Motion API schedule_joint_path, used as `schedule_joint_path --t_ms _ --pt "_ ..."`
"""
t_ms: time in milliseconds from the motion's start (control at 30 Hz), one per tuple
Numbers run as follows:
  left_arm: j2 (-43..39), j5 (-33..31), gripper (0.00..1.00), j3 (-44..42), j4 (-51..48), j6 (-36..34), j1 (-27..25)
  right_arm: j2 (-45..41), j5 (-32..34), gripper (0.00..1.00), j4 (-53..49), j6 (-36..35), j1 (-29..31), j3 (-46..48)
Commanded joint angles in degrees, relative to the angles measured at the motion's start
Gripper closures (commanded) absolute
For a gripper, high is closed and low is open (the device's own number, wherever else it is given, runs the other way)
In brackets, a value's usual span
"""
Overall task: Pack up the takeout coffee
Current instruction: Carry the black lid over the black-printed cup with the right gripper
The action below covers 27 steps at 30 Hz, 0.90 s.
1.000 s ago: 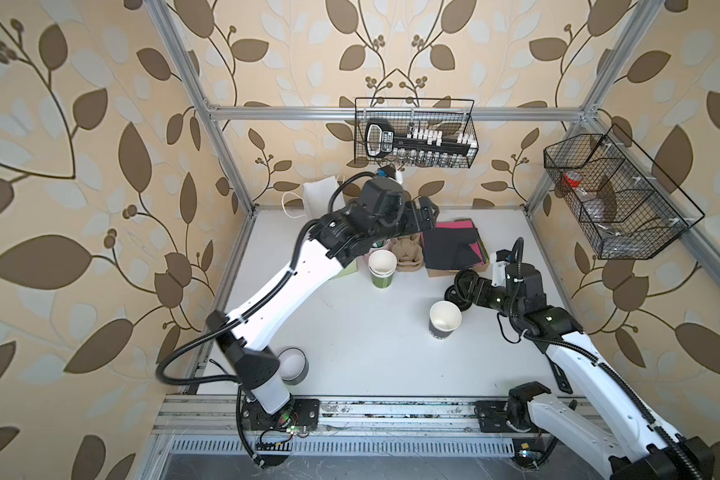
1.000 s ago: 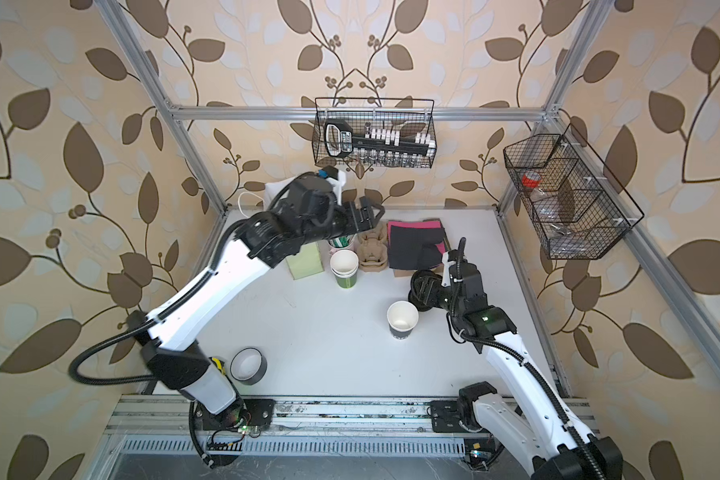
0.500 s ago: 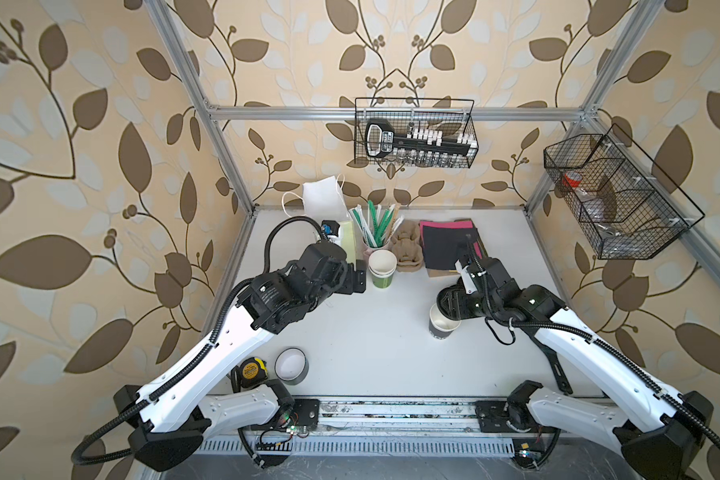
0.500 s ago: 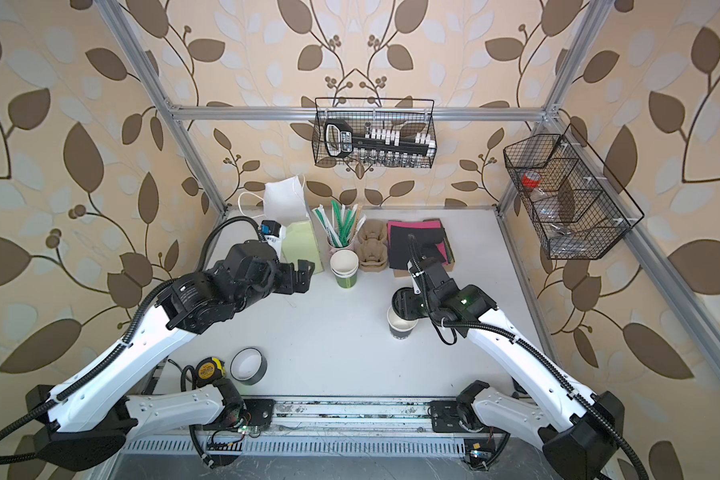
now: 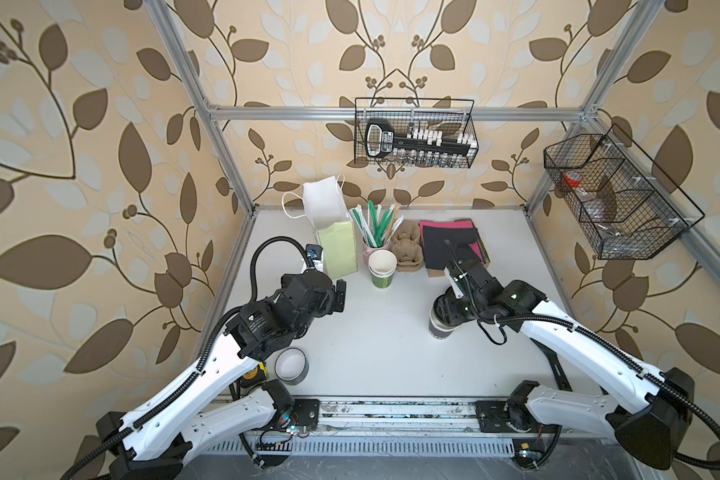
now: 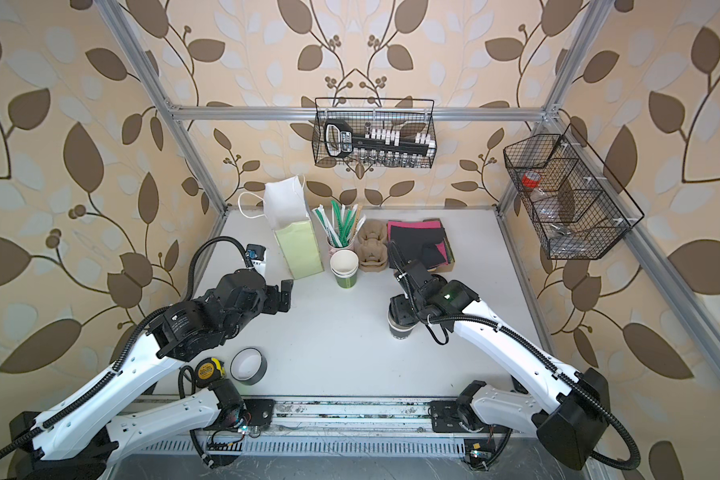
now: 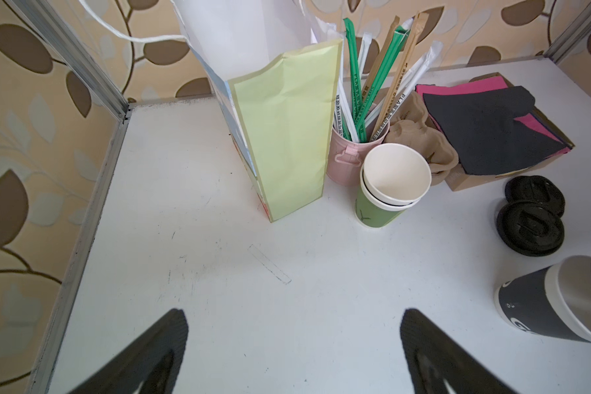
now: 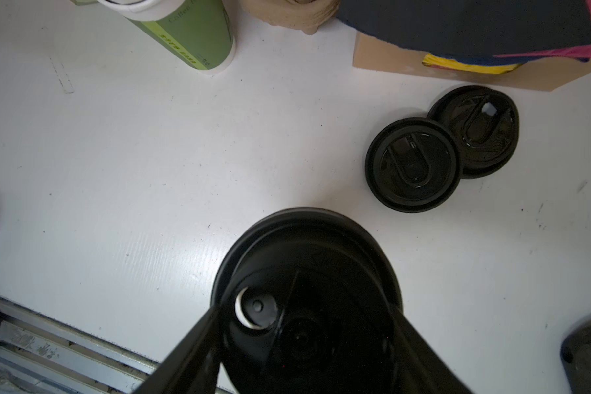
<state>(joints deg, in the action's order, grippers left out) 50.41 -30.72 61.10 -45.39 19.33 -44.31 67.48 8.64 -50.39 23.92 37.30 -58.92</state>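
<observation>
Looking down, we see our right claw (image 8: 304, 308) clamped on the black lid (image 8: 304, 235) of the coffee cup (image 5: 440, 330), which stands on the desk (image 5: 375, 357) right of centre. Our left claw (image 7: 294, 319) gapes wide and empty near the paper bag (image 7: 287, 136).

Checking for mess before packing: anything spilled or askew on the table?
No spill shows. The top cup in the green cup stack sits tilted, and the two loose black lids lie overlapping.
</observation>
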Motion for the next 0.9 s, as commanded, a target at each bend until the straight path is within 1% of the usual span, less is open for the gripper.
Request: schedule_joint_path --t_ms 0,267,400,633,867 --pt "0.0 -2.4 0.01 -0.1 1.5 -1.0 -0.4 1.7 1.6 0.41 0.9 -1.0 0.4 -0.1" --pt "-0.2 -2.5 0.01 -0.1 1.6 -1.1 -0.4 3.2 1.7 0.41 2.5 -1.2 0.3 0.9" --pt "0.0 -2.3 0.01 -0.1 1.6 -1.1 -0.5 4.0 0.6 0.41 3.2 -1.0 0.4 1.3" --pt "0.1 -2.2 0.01 -0.3 1.6 -1.2 -0.4 4.0 2.3 0.41 1.6 -0.3 0.6 2.1" --pt "0.1 -2.2 0.01 -0.2 1.6 -1.3 -0.4 3.6 1.8 0.41 1.2 0.2 1.6 1.9"
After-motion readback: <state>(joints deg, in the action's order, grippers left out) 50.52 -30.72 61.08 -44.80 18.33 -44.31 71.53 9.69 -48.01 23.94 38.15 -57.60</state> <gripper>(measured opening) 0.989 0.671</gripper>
